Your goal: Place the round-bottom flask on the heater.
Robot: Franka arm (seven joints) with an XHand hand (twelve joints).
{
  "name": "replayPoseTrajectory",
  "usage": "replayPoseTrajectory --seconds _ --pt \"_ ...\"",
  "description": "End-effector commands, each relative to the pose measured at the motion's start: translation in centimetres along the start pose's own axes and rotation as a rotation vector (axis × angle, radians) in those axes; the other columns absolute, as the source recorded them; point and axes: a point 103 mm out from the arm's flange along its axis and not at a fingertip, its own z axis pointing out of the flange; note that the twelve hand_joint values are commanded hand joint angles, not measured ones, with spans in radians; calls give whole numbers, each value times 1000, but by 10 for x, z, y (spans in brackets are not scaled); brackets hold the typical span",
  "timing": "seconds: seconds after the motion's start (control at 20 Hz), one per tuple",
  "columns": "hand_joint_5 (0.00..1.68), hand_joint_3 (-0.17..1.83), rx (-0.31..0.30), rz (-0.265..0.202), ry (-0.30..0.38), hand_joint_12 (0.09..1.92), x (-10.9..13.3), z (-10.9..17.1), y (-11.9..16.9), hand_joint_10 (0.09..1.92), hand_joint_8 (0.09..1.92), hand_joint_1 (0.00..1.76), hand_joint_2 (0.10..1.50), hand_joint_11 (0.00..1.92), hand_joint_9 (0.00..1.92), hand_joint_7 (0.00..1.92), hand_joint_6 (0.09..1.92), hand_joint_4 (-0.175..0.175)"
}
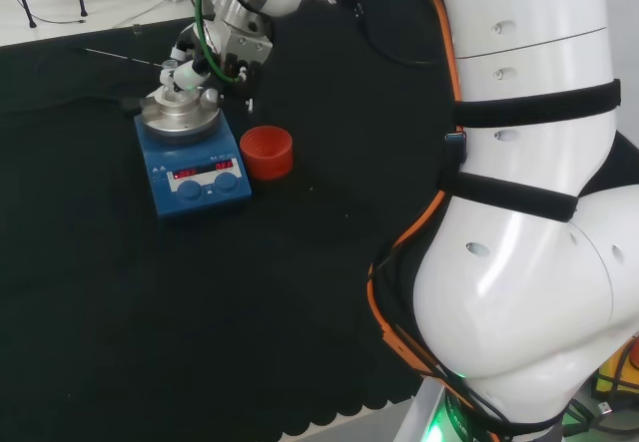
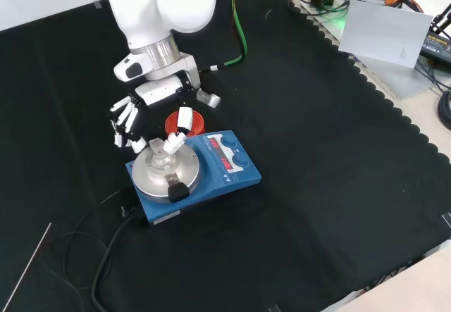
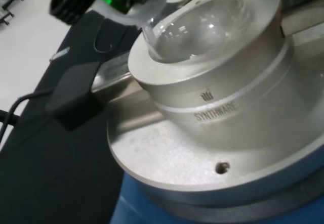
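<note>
The black-and-white hand [image 2: 151, 125] pinches the clear glass round-bottom flask [image 2: 161, 160] seated in the blue heater's [image 2: 218, 178] silver block; release straight upward, toward twelve o'clock.

You have one blue heater with a round metal block [image 2: 211, 178] on the black cloth. You can count one clear glass round-bottom flask [image 3: 202, 24], which sits in the block. There is one red ribbed ring stand [image 1: 267, 152] beside the heater. One black and white hand [image 2: 151, 118] is there.
</note>
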Motion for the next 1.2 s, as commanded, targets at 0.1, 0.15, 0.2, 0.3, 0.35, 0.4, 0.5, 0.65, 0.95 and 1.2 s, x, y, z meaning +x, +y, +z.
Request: replayPoseTrajectory --seconds 0.1,0.15,0.2,0.3,0.35,0.4,0.5,0.65,0.95,1.2 --pt "546 695 22 8 -28 1365 0 -3 -4 621 637 910 568 4 500 362 749 -10" --pt "535 692 25 8 -30 1358 2 -1 -4 626 640 906 566 1 494 356 733 -11" --pt "524 690 24 6 -27 1352 3 -2 -5 629 641 902 564 0 489 352 720 -11" --pt "508 682 15 2 -24 1338 3 -7 -7 638 647 891 559 0 477 341 678 -12" --pt "497 679 11 2 -24 1334 3 -10 -9 640 649 884 557 0 473 338 662 -12" --pt "487 676 8 -2 -34 1331 3 -13 -11 641 649 878 554 0 470 336 650 -13" --pt "479 665 1 -3 -43 1323 3 -20 -14 646 653 867 553 0 465 332 615 -14" --pt "458 658 -3 7 -41 1322 5 -30 -17 647 654 857 552 0 459 331 585 -13" --pt "457 639 -30 19 -26 1322 2 -54 -34 652 656 845 560 0 450 328 527 -12" --pt "459 635 -47 24 -31 1332 -2 -69 -47 654 657 843 564 0 448 326 508 -11"
